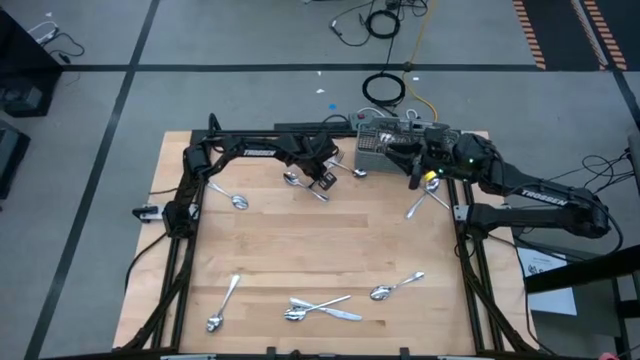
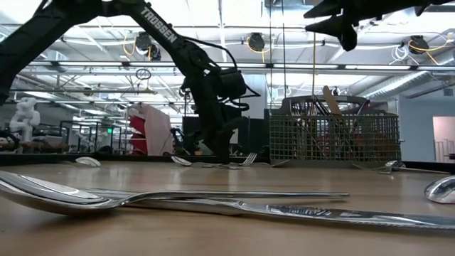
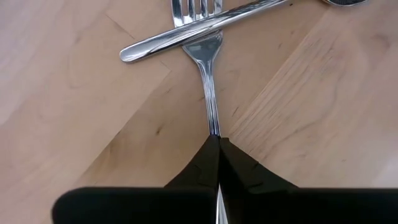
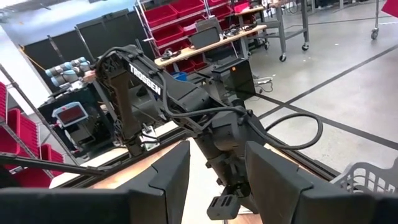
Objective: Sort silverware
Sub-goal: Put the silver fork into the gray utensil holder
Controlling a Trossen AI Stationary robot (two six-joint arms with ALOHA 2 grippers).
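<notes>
A silver fork (image 3: 205, 56) lies flat on the wooden table (image 1: 330, 250), and a spoon's handle (image 3: 186, 34) lies across its neck. My left gripper (image 3: 217, 140) is shut just over the fork at the table's far middle (image 1: 322, 183). My right gripper (image 4: 217, 180) hangs open and level, high over the far right (image 1: 415, 168), with nothing between its fingers. More silverware lies scattered: a spoon (image 1: 236, 199) at the far left, two crossed pieces (image 1: 424, 200) at the right, and spoons and a knife (image 1: 320, 308) along the near edge. My left gripper's two fingers are shut against each other over the fork's handle (image 3: 213, 127). The fingers come from above, pointing steeply down. The fingers hide part of the handle. The fork rests on the table, with the spoon's handle over its neck.
A grey wire-mesh basket (image 1: 385, 140) stands at the far right, with utensils upright in it (image 2: 330, 107). The table's middle (image 1: 330, 240) is bare wood. Black frame rails (image 1: 180, 250) run along the left and right edges.
</notes>
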